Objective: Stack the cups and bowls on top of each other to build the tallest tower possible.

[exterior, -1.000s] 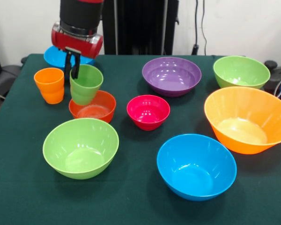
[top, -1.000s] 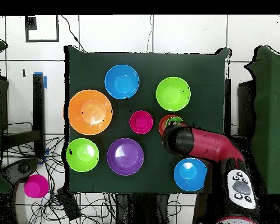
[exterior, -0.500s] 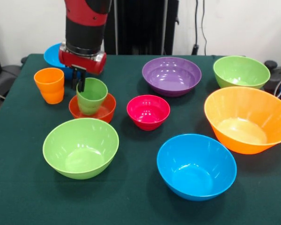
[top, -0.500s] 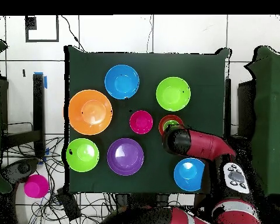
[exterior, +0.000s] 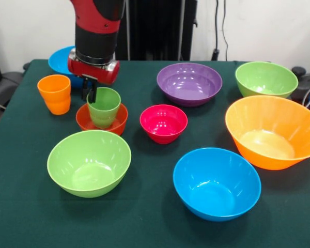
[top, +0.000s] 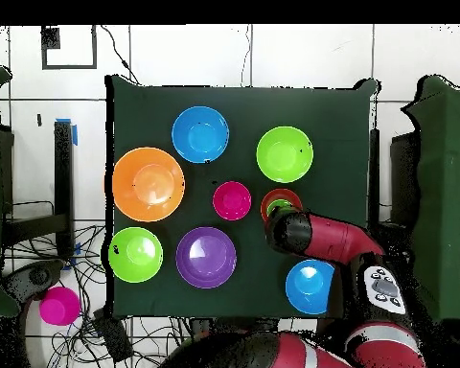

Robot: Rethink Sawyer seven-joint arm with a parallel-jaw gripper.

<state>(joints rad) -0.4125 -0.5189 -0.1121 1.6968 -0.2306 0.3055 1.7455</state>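
A light green cup point(exterior: 104, 107) stands upright inside the small red-orange bowl point(exterior: 119, 120), and the overhead view shows this cup point(top: 283, 203) ringed by the bowl's rim. My gripper point(exterior: 90, 91) is shut on the cup's rear left rim. To the left an orange cup point(exterior: 55, 93) stands alone. A pink bowl point(exterior: 163, 122), a purple bowl point(exterior: 189, 82), two lime green bowls point(exterior: 89, 161) point(exterior: 266, 78), two blue bowls point(exterior: 216, 182) point(exterior: 59, 59) and a very large orange bowl point(exterior: 271, 132) sit separately. No tower stands beyond this pair.
The arm point(top: 315, 235) crosses the overhead view, hiding the orange cup, with the blue bowl point(top: 311, 286) beside it. A magenta bowl point(top: 58, 305) lies off the table among cables. The green cloth table point(exterior: 144, 227) ends close to the front bowls.
The gripper carried the green cup down and slightly right, from hanging above the red-orange bowl's left edge to resting inside it. The other bowls and the orange cup have not moved.
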